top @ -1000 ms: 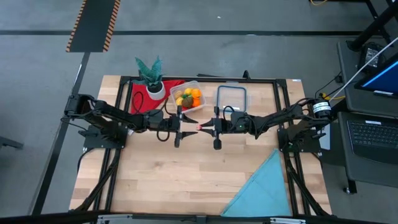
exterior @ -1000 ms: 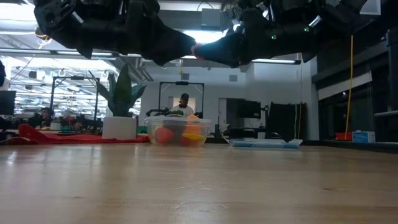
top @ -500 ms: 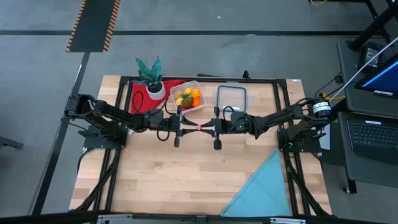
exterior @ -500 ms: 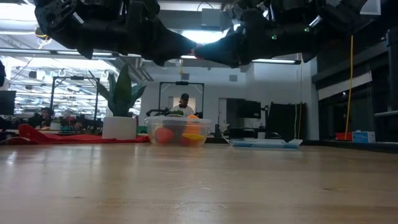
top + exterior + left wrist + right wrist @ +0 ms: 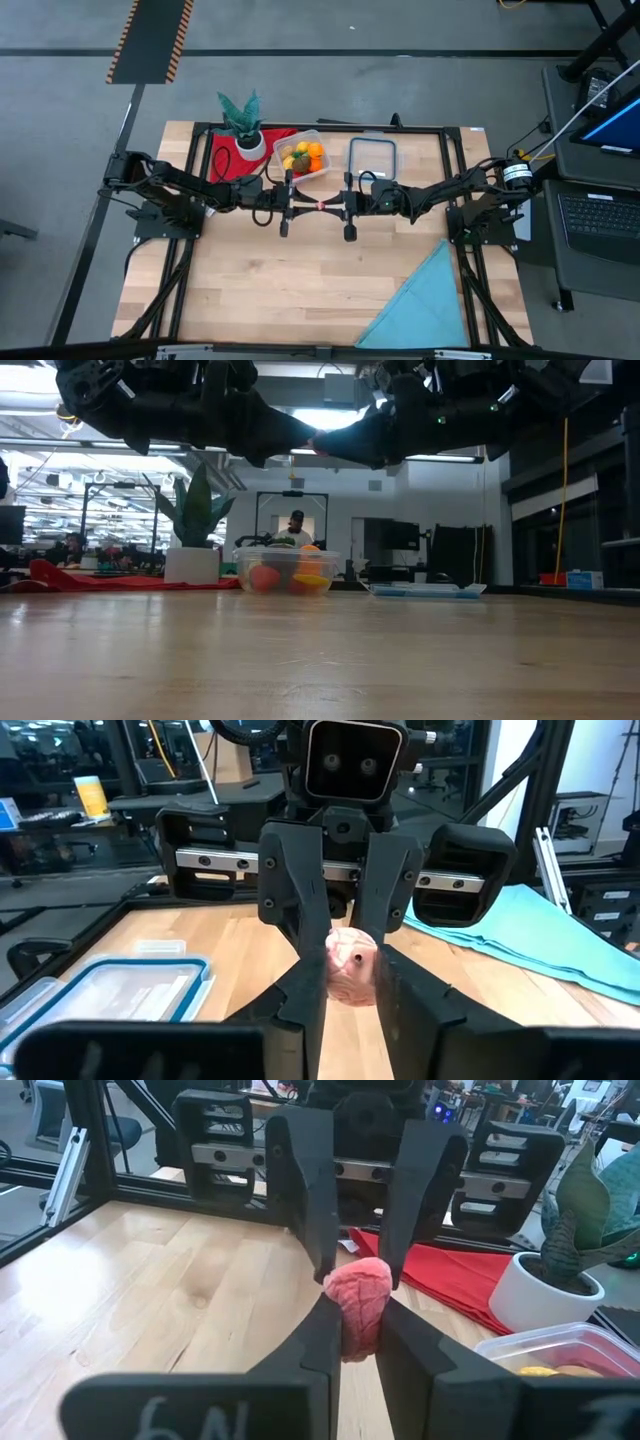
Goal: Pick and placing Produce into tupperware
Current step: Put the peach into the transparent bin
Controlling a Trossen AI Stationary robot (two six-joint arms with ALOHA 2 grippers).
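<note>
One pink toy fruit [image 5: 321, 205], two grippers on it.
Left gripper [image 5: 307, 208] and right gripper [image 5: 331, 206] both clamp it above the table [image 5: 300, 290]; one tupperware [image 5: 303, 156] stands behind.

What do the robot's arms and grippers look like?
Both arms are black and jointed, with dark cables along them. The left gripper and the right gripper each have two flat black fingers that taper to narrow tips, fixed on a wide, boxy black bar.

Left hand [image 5: 303, 207], right hand [image 5: 331, 207] tip-to-tip, both clamped.
</note>
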